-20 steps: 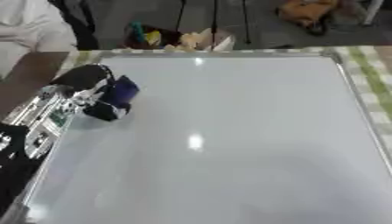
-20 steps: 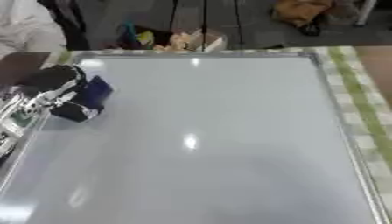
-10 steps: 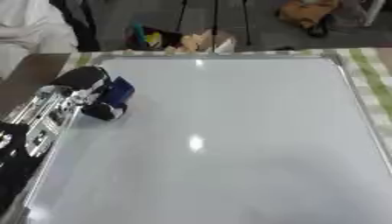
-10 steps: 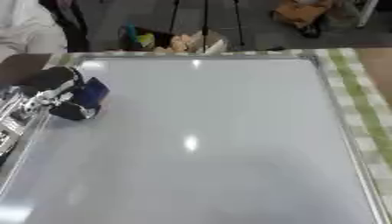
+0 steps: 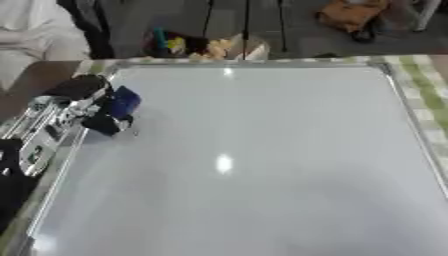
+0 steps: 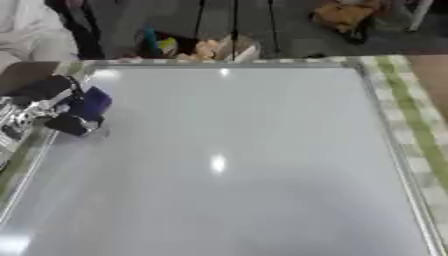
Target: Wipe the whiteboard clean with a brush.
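Whiteboard [image 5: 262, 160] wiping under way: we see our left hand [image 5: 74, 100] at the board's left edge, its fingers [image 5: 103, 123] curled round a blue brush [image 5: 122, 101], which sits on the board just inside the left frame, toward the far corner. The brush lies on the inner side of the fingers, facing the open board; its long axis appears to run roughly from the far edge toward us, slightly tilted, though its exact outline is hard to make out. The whole unwiped span stretches away to the right of the fingers, and we make out a small dark mark on it just by the fingertips, besides glare. We judge that the coming stroke turns on this: the brush must travel rightward, away from the palm, across the board's width. Our left hand is the nearer one by far; the right hand shows in neither view. The board rests on a table [image 5: 429, 85] with a green checked cloth.
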You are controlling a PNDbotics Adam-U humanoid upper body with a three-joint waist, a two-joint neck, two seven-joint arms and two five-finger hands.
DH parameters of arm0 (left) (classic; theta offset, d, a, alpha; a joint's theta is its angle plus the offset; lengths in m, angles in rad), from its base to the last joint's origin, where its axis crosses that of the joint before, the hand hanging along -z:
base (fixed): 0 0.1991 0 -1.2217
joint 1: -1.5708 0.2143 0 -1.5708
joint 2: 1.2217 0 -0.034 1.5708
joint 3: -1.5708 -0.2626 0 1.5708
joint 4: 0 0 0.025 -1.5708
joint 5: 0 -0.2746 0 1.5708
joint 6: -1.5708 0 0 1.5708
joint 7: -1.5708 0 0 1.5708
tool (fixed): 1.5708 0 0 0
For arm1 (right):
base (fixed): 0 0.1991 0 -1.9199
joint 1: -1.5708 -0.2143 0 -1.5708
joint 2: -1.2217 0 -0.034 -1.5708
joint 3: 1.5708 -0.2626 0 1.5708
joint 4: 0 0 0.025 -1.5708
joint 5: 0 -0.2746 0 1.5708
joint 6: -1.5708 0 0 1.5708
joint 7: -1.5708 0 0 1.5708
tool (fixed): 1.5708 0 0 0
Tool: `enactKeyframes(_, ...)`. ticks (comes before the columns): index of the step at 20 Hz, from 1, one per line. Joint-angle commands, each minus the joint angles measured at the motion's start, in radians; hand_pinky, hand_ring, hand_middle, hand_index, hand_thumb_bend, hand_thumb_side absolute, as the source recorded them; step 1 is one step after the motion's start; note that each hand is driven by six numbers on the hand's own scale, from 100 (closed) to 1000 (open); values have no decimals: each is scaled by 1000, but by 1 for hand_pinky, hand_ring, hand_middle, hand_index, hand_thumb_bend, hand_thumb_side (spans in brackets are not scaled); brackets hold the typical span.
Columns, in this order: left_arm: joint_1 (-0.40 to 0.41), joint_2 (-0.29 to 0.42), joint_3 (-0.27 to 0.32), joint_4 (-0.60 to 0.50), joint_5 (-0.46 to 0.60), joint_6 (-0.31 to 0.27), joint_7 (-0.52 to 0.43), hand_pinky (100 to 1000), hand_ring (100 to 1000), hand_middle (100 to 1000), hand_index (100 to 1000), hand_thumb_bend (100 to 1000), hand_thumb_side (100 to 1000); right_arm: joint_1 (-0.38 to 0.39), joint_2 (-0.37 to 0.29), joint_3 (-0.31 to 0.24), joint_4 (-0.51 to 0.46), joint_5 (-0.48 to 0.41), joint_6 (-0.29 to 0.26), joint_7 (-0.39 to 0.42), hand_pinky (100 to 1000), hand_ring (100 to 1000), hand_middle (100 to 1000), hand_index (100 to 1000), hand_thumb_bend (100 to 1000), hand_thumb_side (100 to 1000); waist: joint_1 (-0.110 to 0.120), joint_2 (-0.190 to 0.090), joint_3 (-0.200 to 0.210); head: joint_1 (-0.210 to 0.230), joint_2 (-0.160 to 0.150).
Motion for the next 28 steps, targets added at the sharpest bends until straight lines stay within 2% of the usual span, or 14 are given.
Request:
enactKeyframes(1,-12,42,25,-6,29,8,-6,381,606,491,285,251,399,0,-15,-4,-15,7,1,-3,804,756,559,821,100,954,-2,-18,4,1,-4)
enactKeyframes(11,14,49,10,-30,156,30,-47,371,596,482,282,246,418,1,-13,-4,-15,11,1,-8,804,756,559,821,100,953,-6,-17,6,3,-9)
enactKeyframes(19,22,48,-5,-39,173,32,-63,378,598,480,284,249,423,0,-11,-3,-15,10,3,-6,805,756,558,821,100,953,-6,-16,8,5,-10)
enactKeyframes(28,17,45,-25,-22,132,11,-104,402,606,468,287,247,422,-1,-12,-2,-15,8,3,-5,805,756,558,821,100,952,-5,-17,6,9,-11)
